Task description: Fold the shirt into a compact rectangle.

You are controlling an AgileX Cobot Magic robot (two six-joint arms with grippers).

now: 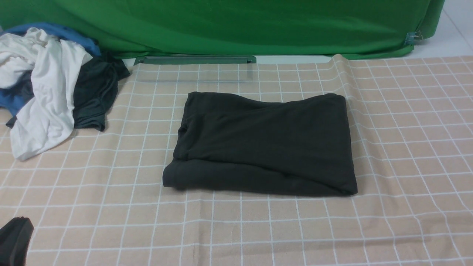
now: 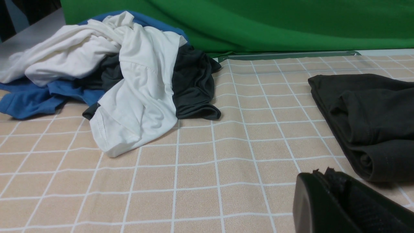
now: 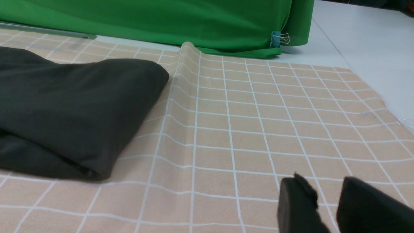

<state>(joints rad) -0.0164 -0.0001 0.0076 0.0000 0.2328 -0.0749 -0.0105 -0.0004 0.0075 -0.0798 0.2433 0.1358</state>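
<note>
The black shirt [image 1: 264,144] lies folded into a rough rectangle in the middle of the checked tablecloth, with its print and neck tag hidden inside. The left wrist view shows its rolled left edge [image 2: 372,119], the right wrist view its right corner [image 3: 71,103]. My left gripper [image 2: 326,174] hovers near the front left of the shirt, fingers together, holding nothing; its tip shows at the front view's bottom left corner [image 1: 14,240]. My right gripper [image 3: 325,187] is open over bare cloth to the right of the shirt, and is out of the front view.
A heap of clothes sits at the far left: a white garment [image 1: 48,92], a smaller dark grey one [image 1: 94,96] and a blue one [image 1: 59,31]. A green backdrop [image 1: 236,26] closes the back. The tablecloth [image 1: 406,147] has a raised wrinkle [image 1: 342,64].
</note>
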